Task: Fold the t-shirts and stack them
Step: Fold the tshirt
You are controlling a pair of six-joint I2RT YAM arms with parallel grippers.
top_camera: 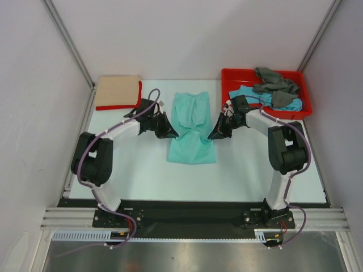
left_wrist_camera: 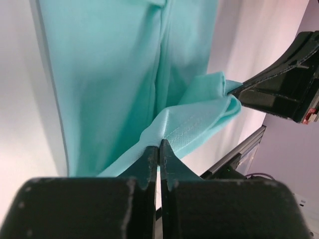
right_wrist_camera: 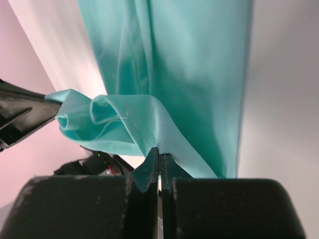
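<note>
left tool [left_wrist_camera: 158,149] | right tool [right_wrist_camera: 159,155] | both clenched on mint shirt [left_wrist_camera: 114,74] hem, shown in all views | tray [top_camera: 238,72] at upper right, shown only from top

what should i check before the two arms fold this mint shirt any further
1. Left gripper shut on the mint-green t-shirt edge: ok.
2. Right gripper shut on the opposite edge: ok.
3. Both grips level with each other across the shirt: ok in the top view.
4. Far half lying flat: not ok, creases run down its middle.
5. How many cloth layers each pinch holds: cannot tell.
6. Beige t-shirt and red tray out of the fold path: ok, both lie off to the sides.
</note>
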